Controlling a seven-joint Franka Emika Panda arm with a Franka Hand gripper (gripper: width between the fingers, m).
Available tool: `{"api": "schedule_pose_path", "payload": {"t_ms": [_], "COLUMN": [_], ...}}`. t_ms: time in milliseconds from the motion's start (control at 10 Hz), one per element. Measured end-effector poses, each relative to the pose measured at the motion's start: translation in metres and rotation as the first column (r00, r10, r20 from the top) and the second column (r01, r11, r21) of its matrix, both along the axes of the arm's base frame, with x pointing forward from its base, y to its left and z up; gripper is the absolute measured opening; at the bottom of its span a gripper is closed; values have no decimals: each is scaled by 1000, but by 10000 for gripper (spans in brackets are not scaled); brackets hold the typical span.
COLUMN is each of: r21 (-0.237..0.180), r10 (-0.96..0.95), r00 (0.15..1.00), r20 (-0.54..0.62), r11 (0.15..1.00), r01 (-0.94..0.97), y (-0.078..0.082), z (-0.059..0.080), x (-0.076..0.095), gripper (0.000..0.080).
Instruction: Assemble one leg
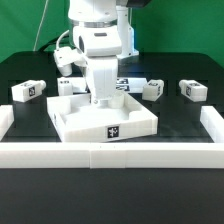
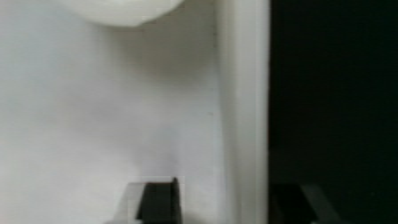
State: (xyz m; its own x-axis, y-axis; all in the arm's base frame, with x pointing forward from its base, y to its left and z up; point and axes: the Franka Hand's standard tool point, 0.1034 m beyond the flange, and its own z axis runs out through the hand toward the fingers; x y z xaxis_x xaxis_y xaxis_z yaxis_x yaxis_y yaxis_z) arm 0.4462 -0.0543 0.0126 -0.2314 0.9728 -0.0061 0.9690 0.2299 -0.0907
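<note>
The white tabletop (image 1: pixel 105 122) lies in the middle, open side up, with a tag on its front wall. Four small white tagged legs lie behind it: one at the far left (image 1: pixel 27 91), one beside the arm (image 1: pixel 68 87), and two on the exterior view's right (image 1: pixel 152 89) (image 1: pixel 192 90). My gripper (image 1: pixel 103 97) is down at the tabletop's back part. In the wrist view my gripper (image 2: pixel 240 186) is open. Its dark fingers (image 2: pixel 160 200) stand either side of the tabletop's rim (image 2: pixel 242 120), not touching it. It holds nothing.
Long white border rails run along the front (image 1: pixel 110 156), the left (image 1: pixel 6 120) and the right (image 1: pixel 211 126). The marker board (image 1: pixel 130 82) lies behind the tabletop. A round white boss (image 2: pixel 125 10) shows on the tabletop's inner face. The table is black.
</note>
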Motion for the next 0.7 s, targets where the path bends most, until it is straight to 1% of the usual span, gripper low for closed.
{"api": "schedule_pose_path", "payload": {"t_ms": [100, 600, 700], "r21": [0, 0, -2], "r10": [0, 0, -42], "r00": [1000, 1000, 999], "r20": [4, 5, 9], "r11": [1000, 1000, 999], "r01": [0, 0, 42], "y": [0, 0, 4], "z": [1, 1, 1], "x": [1, 1, 2], "gripper": [61, 61, 61]}}
